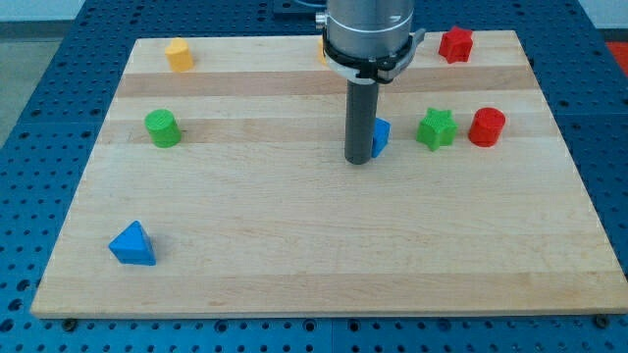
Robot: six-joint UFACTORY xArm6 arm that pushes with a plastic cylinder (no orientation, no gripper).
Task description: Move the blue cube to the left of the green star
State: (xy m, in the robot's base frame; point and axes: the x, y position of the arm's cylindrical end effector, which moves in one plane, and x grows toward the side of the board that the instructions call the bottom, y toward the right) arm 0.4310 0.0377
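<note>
Standing against the view's left side of the blue cube, which is partly hidden behind it, my tip, a bare rod with nothing to open or shut, is seemingly placed for pushing rightward, the green star being found just beyond the cube.

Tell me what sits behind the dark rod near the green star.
The blue cube sits behind my tip, poking out on the view's right, left of the green star. The rod covers its left part, so contact cannot be seen.
</note>
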